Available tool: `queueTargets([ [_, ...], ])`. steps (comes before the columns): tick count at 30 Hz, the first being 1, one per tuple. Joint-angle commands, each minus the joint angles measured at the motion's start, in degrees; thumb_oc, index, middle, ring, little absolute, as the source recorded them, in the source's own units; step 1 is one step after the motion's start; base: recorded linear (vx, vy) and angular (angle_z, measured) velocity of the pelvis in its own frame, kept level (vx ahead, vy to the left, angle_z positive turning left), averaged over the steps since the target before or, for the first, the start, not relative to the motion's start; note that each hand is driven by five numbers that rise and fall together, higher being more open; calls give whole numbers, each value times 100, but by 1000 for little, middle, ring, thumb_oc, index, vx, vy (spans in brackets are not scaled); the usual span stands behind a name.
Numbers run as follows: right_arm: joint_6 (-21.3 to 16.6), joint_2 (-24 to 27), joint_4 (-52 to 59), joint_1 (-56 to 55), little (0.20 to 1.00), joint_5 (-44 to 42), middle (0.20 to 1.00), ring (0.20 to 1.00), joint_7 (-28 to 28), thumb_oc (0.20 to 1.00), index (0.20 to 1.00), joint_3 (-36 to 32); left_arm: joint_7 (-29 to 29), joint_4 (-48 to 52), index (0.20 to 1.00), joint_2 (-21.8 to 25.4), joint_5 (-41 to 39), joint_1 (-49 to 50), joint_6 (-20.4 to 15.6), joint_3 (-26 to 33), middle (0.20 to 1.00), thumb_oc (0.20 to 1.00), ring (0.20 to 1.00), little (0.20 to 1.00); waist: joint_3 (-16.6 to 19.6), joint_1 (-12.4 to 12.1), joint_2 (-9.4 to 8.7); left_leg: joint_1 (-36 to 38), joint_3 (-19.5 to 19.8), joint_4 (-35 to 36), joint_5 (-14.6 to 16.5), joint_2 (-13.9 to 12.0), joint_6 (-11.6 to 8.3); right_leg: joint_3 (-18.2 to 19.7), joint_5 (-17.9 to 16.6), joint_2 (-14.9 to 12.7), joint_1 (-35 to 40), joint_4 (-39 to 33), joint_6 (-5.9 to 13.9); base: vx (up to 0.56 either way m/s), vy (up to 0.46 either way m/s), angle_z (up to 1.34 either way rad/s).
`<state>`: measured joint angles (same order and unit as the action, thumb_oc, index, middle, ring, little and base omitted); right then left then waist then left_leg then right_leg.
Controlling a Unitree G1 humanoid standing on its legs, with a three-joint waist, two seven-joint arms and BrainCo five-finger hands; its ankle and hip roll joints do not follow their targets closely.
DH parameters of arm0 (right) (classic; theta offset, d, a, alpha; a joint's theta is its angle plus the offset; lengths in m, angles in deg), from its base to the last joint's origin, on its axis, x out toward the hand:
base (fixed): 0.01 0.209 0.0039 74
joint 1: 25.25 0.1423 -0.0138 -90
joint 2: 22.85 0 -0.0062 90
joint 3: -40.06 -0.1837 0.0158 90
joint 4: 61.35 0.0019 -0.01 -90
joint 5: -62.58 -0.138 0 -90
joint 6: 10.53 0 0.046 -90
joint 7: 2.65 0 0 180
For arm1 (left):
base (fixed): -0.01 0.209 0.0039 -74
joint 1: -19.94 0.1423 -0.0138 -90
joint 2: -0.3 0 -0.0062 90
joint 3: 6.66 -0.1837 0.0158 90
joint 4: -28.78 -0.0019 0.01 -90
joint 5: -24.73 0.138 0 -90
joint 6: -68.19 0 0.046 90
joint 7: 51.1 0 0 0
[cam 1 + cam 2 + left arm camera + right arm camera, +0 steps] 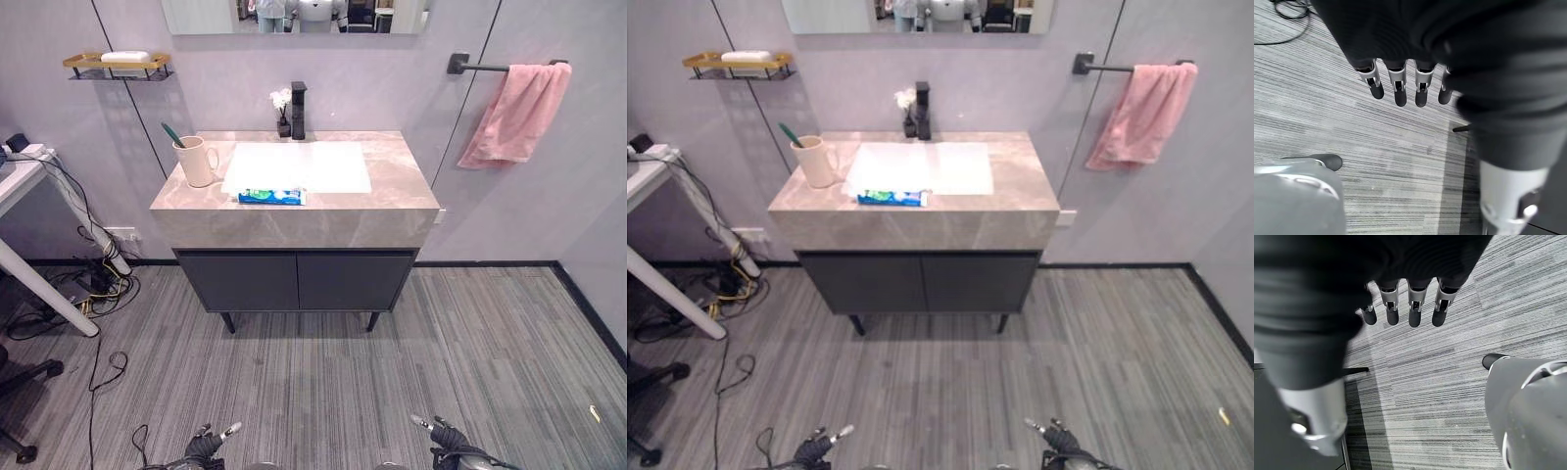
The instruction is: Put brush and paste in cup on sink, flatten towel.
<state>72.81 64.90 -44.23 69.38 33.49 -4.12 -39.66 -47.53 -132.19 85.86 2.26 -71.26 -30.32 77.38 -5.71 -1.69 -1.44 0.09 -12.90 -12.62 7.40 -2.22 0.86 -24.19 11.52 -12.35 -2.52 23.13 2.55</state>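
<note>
Carpet (323, 382) of grey stripes lies before us, running to a marble-topped vanity with a white basin (299, 166). On its left sits a beige mug (196, 162) holding a green toothbrush (172, 134); a blue-green toothpaste tube (271, 197) lies at the basin's near edge. Far right, a pink towel (516, 113) hangs bunched on a dark wall bar. Our left hand (1396, 83) and right hand (1410, 308) hang low, fingers straight, empty.
</note>
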Motion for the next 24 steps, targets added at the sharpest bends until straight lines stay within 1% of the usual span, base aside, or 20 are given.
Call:
queueTargets([
  [1, -255, -25, -75, 357, 1000, -230, 1000, 1000, 8, 1000, 1000, -74, 69, 274, 1000, 88, -16, -173, -315, -190, 1000, 1000, 1000, 1000, -154, -86, 32, 519, -5, 319, 107, 92, 122, -83, -1511, -618, -103, -73, 710, 14, 60, 1],
  [5, -289, -108, 133, 437, 1000, -288, 1000, 1000, -43, 1000, 1000, 68, 102, 375, 1000, 130, 44, -221, -348, -287, 1000, 1000, 1000, 1000, -201, -119, 45, 564, 47, 280, 183, 213, 163, -104, -1596, -735, -48, 28, 740, 25, 79, 5],
  [12, -333, -131, 324, 448, 1000, -203, 1000, 1000, -55, 1000, 1000, 213, 96, 443, 1000, 125, 139, -199, -364, -379, 1000, 1000, 1000, 1000, -176, -101, 71, 649, 52, 311, 235, 315, 219, -117, -1717, -793, -10, 43, 758, 24, 54, 5],
  [15, -338, -133, 309, 445, 1000, -176, 1000, 1000, -52, 1000, 1000, 225, 97, 397, 1000, 116, 164, -202, -362, -380, 1000, 1000, 1000, 1000, -160, -97, 77, 691, 43, 366, 231, 340, 241, -101, -1779, -786, 3, -7, 768, 24, 42, 0],
  [17, -328, -118, 244, 421, 1000, -119, 1000, 1000, -35, 1000, 1000, 219, 93, 290, 1000, 99, 199, -220, -365, -375, 1000, 1000, 1000, 1000, -135, -81, 72, 766, 23, 495, 210, 376, 280, -55, -1923, -785, 12, -90, 799, 41, 69, -2],
  [19, -323, -110, 206, 409, 1000, -90, 1000, 1000, -33, 1000, 1000, 217, 100, 278, 1000, 88, 226, -226, -373, -392, 1000, 1000, 1000, 1000, -131, -74, 73, 792, 23, 546, 195, 389, 295, -42, -1963, -788, 7, -105, 814, 25, 55, -3],
  [24, -306, -86, 98, 294, 1000, 72, 1000, 1000, 3, 1000, 1000, 208, 118, 226, 1000, 96, 413, -256, -374, -437, 1000, 1000, 1000, 1000, -86, -59, 29, 898, 45, 807, 122, 519, 380, 6, -2159, -806, 26, -214, 858, 28, 69, -5],
])
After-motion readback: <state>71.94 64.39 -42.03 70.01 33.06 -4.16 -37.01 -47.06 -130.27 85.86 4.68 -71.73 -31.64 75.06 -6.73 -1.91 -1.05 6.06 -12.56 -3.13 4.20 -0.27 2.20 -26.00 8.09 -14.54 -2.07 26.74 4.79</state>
